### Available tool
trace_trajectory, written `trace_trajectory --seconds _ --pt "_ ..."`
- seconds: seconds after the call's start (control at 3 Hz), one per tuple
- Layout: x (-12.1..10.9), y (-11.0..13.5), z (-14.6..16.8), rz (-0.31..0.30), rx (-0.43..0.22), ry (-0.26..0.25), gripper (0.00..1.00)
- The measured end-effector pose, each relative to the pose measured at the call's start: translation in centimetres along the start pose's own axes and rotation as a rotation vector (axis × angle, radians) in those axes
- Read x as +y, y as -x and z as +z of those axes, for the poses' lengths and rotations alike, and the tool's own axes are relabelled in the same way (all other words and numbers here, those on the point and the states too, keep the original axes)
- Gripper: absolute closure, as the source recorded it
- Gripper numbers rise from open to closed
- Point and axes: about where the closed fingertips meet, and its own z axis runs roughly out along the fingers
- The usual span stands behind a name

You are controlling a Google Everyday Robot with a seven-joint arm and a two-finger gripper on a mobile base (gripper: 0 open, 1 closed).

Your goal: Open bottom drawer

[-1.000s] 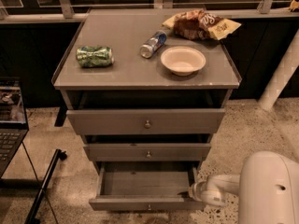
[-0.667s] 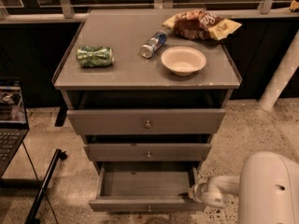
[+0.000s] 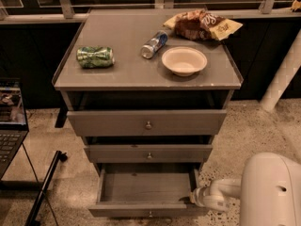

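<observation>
Camera view: you're looking down on grey cabinet [image 3: 141, 79] w/ 3 drawers.
Bottom drawer [image 3: 146, 188]: lowest of the stack, pulled well out, plain grey inside showing; small knob [image 3: 150, 214] at front ctr.
Mid drawer [image 3: 148, 153]: out slightly.
Top drawer [image 3: 146, 122]: out slightly.
Gripper [image 3: 194, 197]: at bottom drawer's right front corner, by its side wall; claw state, can't tell.
Arm [image 3: 268, 192]: white, lower right.
Cabinet top: green can [image 3: 95, 57] on its side at left, bottle [image 3: 154, 44] lying down, white bowl [image 3: 184, 60], snack bag [image 3: 202, 25] back right.
Laptop [image 3: 9, 121]: left edge.
</observation>
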Motion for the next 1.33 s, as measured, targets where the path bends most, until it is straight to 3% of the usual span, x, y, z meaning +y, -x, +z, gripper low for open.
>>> trace_trajectory --seconds 0.33,0.67,1.0,1.33 --pt "1.0 -2.3 0.4 0.025 0.006 0.064 1.00" --pt "1.0 -2.1 0.2 0.025 0.006 0.064 1.00" --pt "2.6 -6.2 0.7 0.076 -0.002 0.157 1.00" --pt "2.6 -5.7 0.5 0.076 -0.002 0.157 1.00"
